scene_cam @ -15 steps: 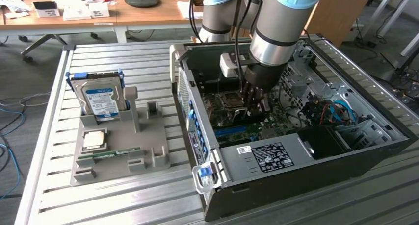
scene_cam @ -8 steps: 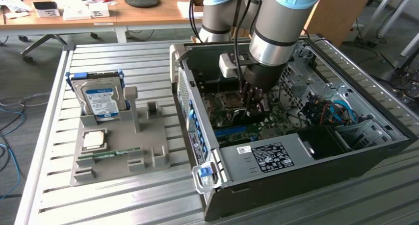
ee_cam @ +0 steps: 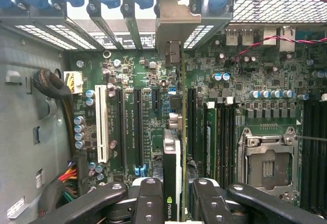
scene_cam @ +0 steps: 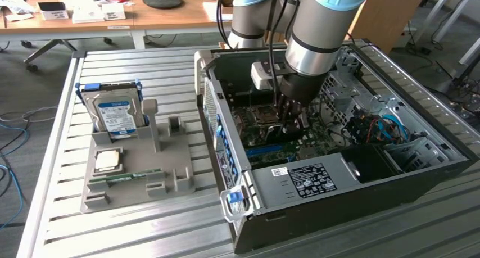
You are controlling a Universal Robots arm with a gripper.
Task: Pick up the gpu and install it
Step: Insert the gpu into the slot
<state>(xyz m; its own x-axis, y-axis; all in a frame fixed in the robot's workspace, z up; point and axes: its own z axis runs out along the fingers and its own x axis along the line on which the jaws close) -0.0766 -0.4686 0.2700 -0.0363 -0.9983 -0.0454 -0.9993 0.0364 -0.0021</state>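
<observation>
Item: gpu (ee_cam: 172, 152), standing edge-on over the motherboard (ee_cam: 138, 81), in line with its long slots; whether it is seated cannot be told. Grey bracket (ee_cam: 176, 27) at the motherboard's rear edge. Gripper (ee_cam: 176, 203): clamped on the card's two flat faces. Handling, judged: light, stiff, thin, fragile; best held by the faces, clear of fan and contact edge

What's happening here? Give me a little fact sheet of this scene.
Gripper: gripper closed on the gpu
Gpu position: edge-on inside the computer case, over the motherboard slots
Seated in slot: cannot tell
Beside the case: grey tray holding a hard drive and a memory stick
</observation>
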